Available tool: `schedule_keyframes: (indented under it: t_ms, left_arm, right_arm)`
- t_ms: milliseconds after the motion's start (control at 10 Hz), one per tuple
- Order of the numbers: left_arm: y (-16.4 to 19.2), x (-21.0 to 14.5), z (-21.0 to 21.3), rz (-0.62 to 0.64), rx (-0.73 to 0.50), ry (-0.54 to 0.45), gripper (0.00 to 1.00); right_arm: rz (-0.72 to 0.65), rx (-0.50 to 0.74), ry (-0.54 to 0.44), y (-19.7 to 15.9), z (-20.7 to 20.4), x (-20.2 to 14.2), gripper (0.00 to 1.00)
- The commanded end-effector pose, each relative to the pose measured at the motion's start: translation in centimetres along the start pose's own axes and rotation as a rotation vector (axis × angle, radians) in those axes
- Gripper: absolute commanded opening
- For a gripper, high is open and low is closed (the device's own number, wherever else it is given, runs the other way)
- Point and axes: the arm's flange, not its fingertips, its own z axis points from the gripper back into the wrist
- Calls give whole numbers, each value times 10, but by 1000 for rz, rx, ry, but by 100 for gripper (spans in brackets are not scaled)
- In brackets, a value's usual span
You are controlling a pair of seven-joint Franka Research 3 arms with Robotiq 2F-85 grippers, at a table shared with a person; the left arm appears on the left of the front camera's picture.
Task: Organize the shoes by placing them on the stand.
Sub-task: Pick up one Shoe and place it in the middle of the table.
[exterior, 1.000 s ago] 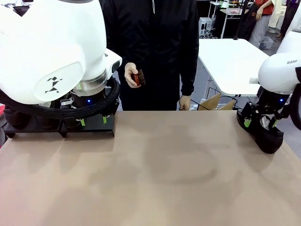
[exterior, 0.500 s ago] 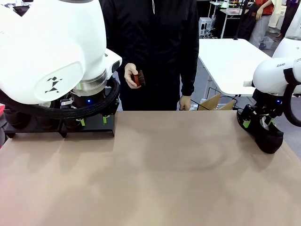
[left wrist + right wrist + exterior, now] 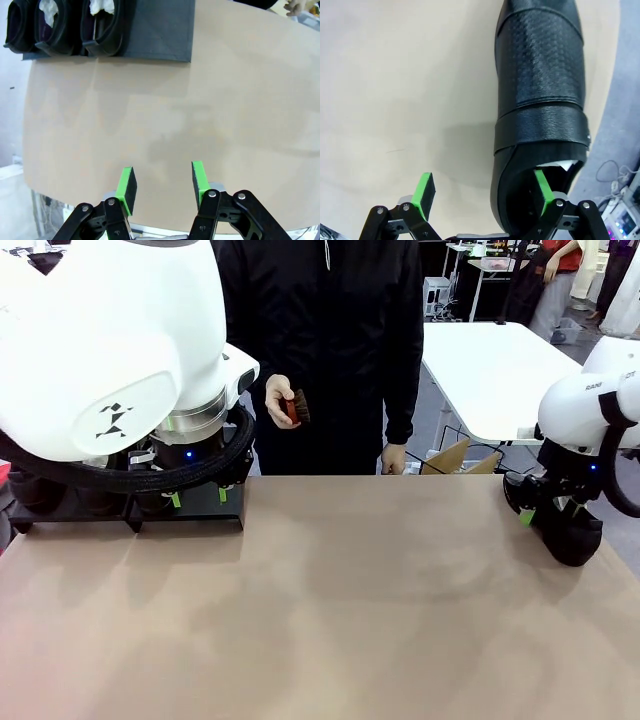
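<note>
Lying on the bare tan tabletop (image 3: 350, 620), a glossy black leather shoe (image 3: 538, 95) is sitting between the right gripper's (image 3: 482, 192) parted fingers, one inside its opening; the left gripper (image 3: 162, 181) is hanging open, empty; white tables (image 3: 495, 375) are standing behind.

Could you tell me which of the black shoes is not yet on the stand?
The lone shoe at the table's right edge, under the right gripper; one finger is inside its opening. The other three shoes sit side by side on the stand.

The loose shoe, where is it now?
In the front view, the shoe lies at the table's right edge, under the right gripper, far from the stand.
</note>
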Motion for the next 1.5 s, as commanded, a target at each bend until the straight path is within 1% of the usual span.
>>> schedule_keyframes:
  t_ms: [0, 300, 400, 800, 900, 1400]
  left_arm:
    - [2, 1, 1, 0, 6, -4, 60]
    - [2, 1, 1, 0, 6, -4, 60]
    - [2, 1, 1, 0, 6, -4, 60]
    - [2, 1, 1, 0, 6, -4, 60]
    - [2, 1, 1, 0, 6, -4, 60]
    - [2, 1, 1, 0, 6, -4, 60]
  right_arm:
    - [21, 56, 16, -5, -4, 5, 100]
    - [20, 57, 14, -5, -13, 6, 100]
    - [19, 53, -5, -5, -12, 5, 88]
    - [0, 43, -25, -9, -9, 1, 10]
    - [-11, 33, -30, -10, -8, 1, 0]
    - [-45, -4, -43, -13, -4, -2, 0]
